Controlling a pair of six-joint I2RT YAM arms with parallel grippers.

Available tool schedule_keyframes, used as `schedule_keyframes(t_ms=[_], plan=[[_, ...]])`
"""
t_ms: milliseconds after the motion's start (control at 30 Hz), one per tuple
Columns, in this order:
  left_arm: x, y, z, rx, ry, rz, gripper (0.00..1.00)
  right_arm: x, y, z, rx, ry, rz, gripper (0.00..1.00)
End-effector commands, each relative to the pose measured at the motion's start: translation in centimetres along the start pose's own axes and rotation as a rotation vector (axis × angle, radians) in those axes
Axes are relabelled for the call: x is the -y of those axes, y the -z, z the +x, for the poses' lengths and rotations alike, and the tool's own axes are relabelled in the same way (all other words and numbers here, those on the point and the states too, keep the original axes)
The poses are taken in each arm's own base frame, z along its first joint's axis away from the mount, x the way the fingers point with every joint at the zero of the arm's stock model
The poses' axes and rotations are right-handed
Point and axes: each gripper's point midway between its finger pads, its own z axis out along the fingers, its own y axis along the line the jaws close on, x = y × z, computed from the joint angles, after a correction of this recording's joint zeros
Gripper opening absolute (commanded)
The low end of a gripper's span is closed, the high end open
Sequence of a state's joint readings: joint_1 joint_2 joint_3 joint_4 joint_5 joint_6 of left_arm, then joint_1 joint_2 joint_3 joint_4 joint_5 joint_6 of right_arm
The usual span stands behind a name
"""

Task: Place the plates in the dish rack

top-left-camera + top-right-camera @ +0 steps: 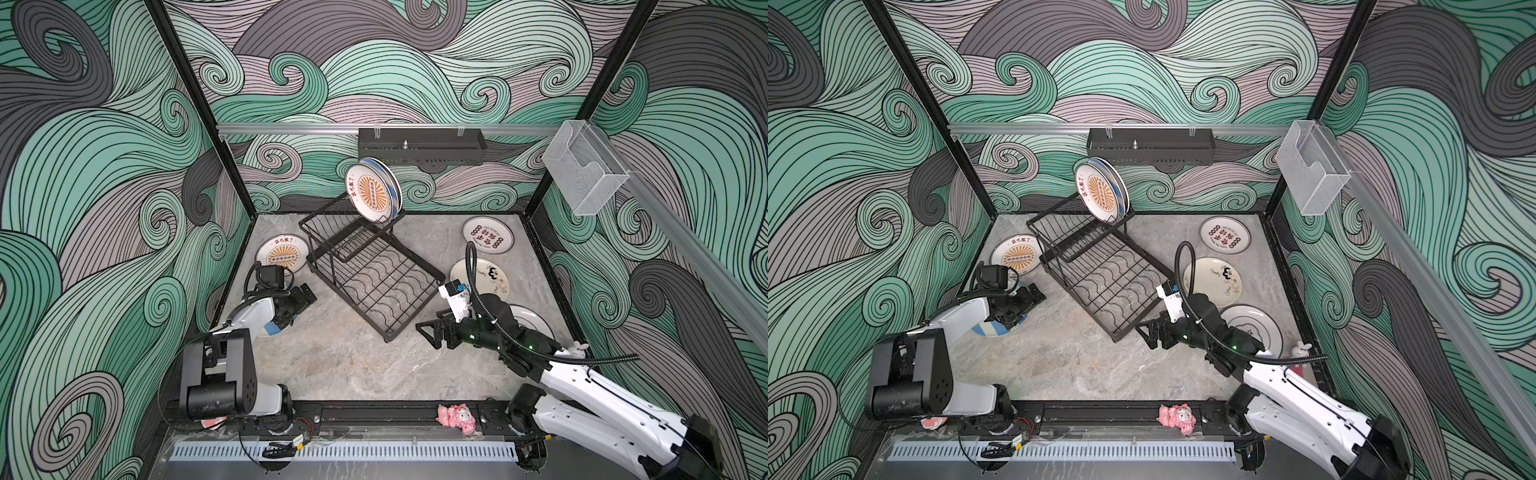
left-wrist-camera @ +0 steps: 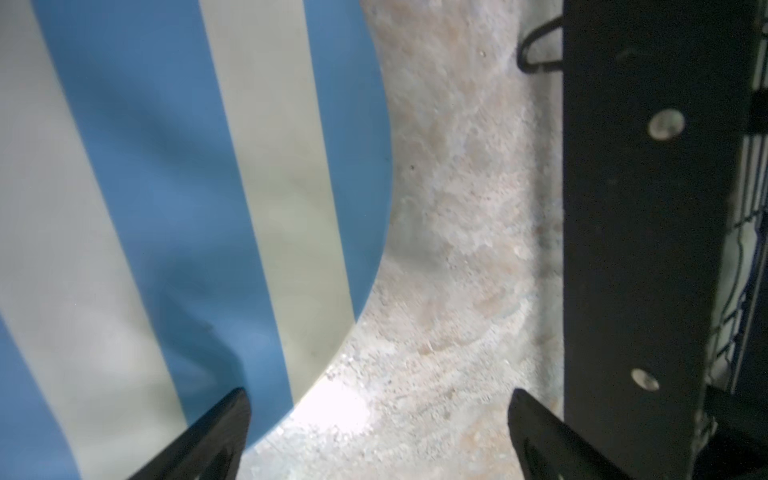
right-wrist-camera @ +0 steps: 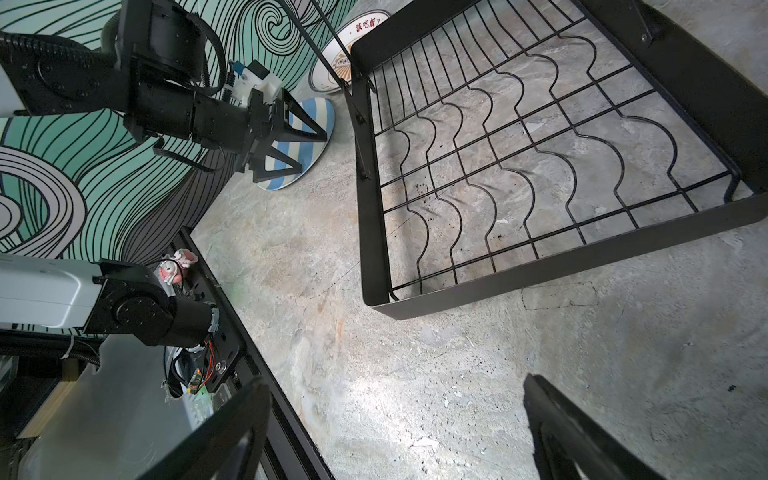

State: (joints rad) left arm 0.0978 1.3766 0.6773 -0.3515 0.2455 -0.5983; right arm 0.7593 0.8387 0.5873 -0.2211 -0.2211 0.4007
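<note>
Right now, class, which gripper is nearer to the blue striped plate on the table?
Left. The left gripper is open over the rim of the blue striped plate; the right gripper is across the table, beside the near corner of the rack.

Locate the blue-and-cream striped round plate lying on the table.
In both top views the striped plate lies left of the black wire dish rack, under the left gripper, near the flat orange sunburst plate.
</note>
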Motion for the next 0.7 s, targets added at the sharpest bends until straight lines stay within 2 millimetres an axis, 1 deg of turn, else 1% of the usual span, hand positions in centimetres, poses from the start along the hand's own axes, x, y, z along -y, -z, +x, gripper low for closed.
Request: schedule_keyframes(t_ms=[0, 200, 367, 433, 567, 667], plan=[[1.2, 0.3, 2.5, -0.059, 0.015, 0.046, 0.99, -0.8, 0.5, -1.5, 0.031, 0.023, -0.021, 0.95], [2.5, 0.5, 6.0, -0.090, -0.035, 0.062, 0.99, -1.0, 0.4, -1.6, 0.014, 0.026, -0.022, 0.95], [3.6, 0.6, 8.4, -0.122, -0.086, 0.076, 0.99, -1.6, 0.0, -2.0, -0.004, 0.016, -0.051, 0.95], [4.4, 0.7, 9.3, -0.116, -0.101, 0.103, 0.99, -1.9, -0.5, -2.1, -0.013, 0.001, -0.071, 0.95], [6.8, 0.7, 10.8, -0.112, -0.141, 0.175, 0.99, -3.0, -1.8, -2.2, -0.041, -0.038, -0.136, 0.95], [8.3, 0.5, 12.2, -0.134, -0.188, 0.179, 0.98, -3.2, -2.5, -2.4, -0.057, -0.059, -0.154, 0.94]])
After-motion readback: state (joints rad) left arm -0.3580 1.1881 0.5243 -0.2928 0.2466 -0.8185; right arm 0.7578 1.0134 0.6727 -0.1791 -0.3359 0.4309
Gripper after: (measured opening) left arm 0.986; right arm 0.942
